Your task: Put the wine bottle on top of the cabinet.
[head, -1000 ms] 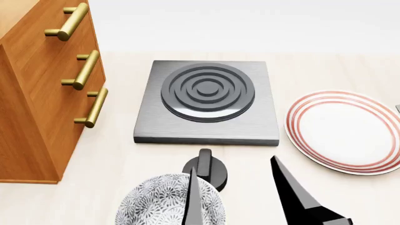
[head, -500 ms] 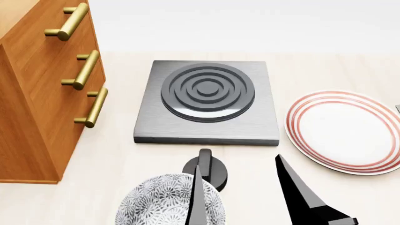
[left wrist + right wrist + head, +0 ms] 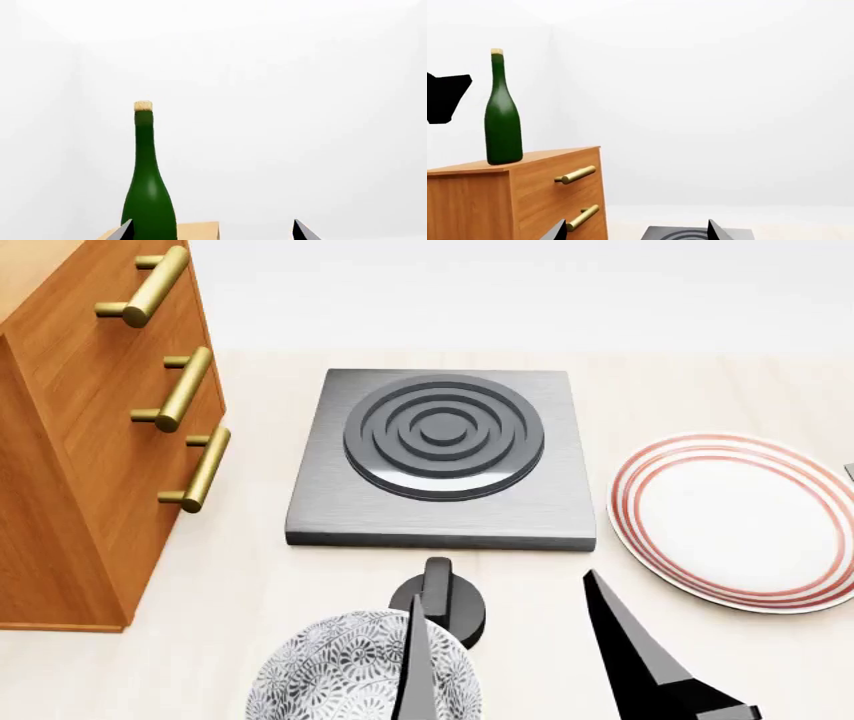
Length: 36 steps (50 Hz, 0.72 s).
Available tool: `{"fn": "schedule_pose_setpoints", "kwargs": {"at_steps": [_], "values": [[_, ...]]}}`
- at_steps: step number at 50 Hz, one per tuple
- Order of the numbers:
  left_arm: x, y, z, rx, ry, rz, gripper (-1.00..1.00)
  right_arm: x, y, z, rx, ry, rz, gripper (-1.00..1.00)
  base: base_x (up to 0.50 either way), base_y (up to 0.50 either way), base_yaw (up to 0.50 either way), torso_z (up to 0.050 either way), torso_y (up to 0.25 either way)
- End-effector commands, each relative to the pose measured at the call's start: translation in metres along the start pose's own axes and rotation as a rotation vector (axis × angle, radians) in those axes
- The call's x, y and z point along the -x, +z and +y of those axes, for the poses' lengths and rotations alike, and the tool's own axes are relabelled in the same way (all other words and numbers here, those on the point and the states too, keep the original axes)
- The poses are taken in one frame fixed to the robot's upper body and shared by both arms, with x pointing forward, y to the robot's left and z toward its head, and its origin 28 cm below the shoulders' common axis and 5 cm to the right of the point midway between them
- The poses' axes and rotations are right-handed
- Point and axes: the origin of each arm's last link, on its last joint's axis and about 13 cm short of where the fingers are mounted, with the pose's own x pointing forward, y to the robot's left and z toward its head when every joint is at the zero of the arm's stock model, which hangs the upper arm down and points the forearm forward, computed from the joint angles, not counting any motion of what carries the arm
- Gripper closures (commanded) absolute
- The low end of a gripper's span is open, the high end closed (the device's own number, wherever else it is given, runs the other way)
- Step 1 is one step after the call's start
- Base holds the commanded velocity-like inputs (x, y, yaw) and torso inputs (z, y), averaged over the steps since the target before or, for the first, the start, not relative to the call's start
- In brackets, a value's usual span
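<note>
The wine bottle (image 3: 502,125), dark green with a tan cork, stands upright on top of the orange-brown cabinet (image 3: 527,200). In the left wrist view the bottle (image 3: 148,200) stands on the cabinet top (image 3: 199,231) just beyond my open, empty left gripper (image 3: 211,231), close to one fingertip. A black part of my left arm (image 3: 444,97) shows beside the bottle. My right gripper (image 3: 635,231) is open and empty. In the head view it (image 3: 514,660) hovers high over the table in front of the cabinet (image 3: 80,440). The bottle is out of the head view.
A grey square burner (image 3: 441,455) lies mid-table. A white plate with red rings (image 3: 734,525) is at the right. A patterned bowl (image 3: 340,675) and a small black round object (image 3: 441,602) sit near my right gripper. Brass bar handles (image 3: 187,390) stick out of the cabinet front.
My right gripper's finger has shifted very slightly sideways and back in the head view. Nothing else has moved.
</note>
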Motion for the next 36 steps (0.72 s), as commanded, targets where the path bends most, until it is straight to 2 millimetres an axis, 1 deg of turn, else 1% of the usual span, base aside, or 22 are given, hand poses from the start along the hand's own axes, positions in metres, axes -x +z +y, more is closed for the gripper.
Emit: {"fn": "schedule_pose_setpoints", "kwargs": {"at_steps": [1, 3, 6, 7, 10, 11, 12, 13, 17, 23, 26, 30, 36], "values": [[0.053, -0.003, -0.025, 0.033, -0.073, -0.05, -1.0, 0.0, 0.001, 0.001, 0.001, 0.002, -0.003, -1.0, 0.0, 0.0, 0.0, 0.0, 0.0], [0.065, -0.005, -0.032, 0.021, -0.088, -0.054, -1.0, 0.0, 0.001, 0.001, 0.001, 0.001, -0.004, -1.0, 0.0, 0.0, 0.0, 0.0, 0.0], [0.073, -0.013, -0.036, -0.054, -0.1, -0.04, -1.0, 0.0, 0.001, 0.001, 0.0, 0.003, -0.004, -1.0, 0.0, 0.0, 0.0, 0.0, 0.0], [0.079, -0.016, -0.04, -0.047, -0.132, -0.032, -1.0, 0.0, 0.001, 0.002, 0.0, 0.005, -0.003, -1.0, 0.0, 0.0, 0.0, 0.0, 0.0], [0.087, -0.018, -0.045, -0.049, -0.134, -0.035, -1.0, 0.0, 0.001, 0.001, 0.001, 0.005, -0.004, -1.0, 0.0, 0.0, 0.0, 0.0, 0.0], [0.094, -0.022, -0.048, -0.051, -0.141, -0.032, -1.0, 0.0, 0.001, 0.002, 0.002, 0.006, -0.004, -1.0, 0.0, 0.0, 0.0, 0.0, 0.0], [0.094, -0.022, -0.048, -0.051, -0.141, -0.032, -1.0, 0.0, 0.001, 0.002, 0.002, 0.006, -0.004, -1.0, 0.0, 0.0, 0.0, 0.0, 0.0], [0.106, -0.03, -0.051, -0.013, -0.13, -0.004, -1.0, 0.0, 0.002, 0.003, 0.002, 0.011, -0.006, -1.0, 0.0, 0.0, 0.0, 0.0, 0.0], [0.12, -0.038, -0.055, 0.016, -0.129, 0.019, -1.0, 0.0, 0.0, 0.003, 0.004, 0.013, -0.003, -1.0, 0.0, 0.0, 0.0, 0.0, 0.0], [0.132, -0.05, -0.068, 0.046, -0.167, 0.054, -1.0, 0.0, 0.001, 0.003, 0.006, 0.013, -0.005, -1.0, 0.0, 0.0, 0.0, 0.0, 0.0], [0.135, -0.051, -0.072, 0.042, -0.191, 0.064, -1.0, 0.0, 0.001, 0.003, 0.006, 0.011, -0.005, -1.0, 0.0, 0.0, 0.0, 0.0, 0.0], [0.139, -0.051, -0.074, 0.048, -0.205, 0.068, -1.0, 0.0, 0.001, 0.003, 0.006, 0.013, -0.007, -1.0, 0.0, 0.0, 0.0, 0.0, 0.0], [0.138, -0.052, -0.072, 0.047, -0.197, 0.072, -1.0, -0.001, 0.0, 0.004, 0.009, 0.015, -0.002, -1.0, 0.0, 0.0, 0.0, 0.0, 0.0]]}}
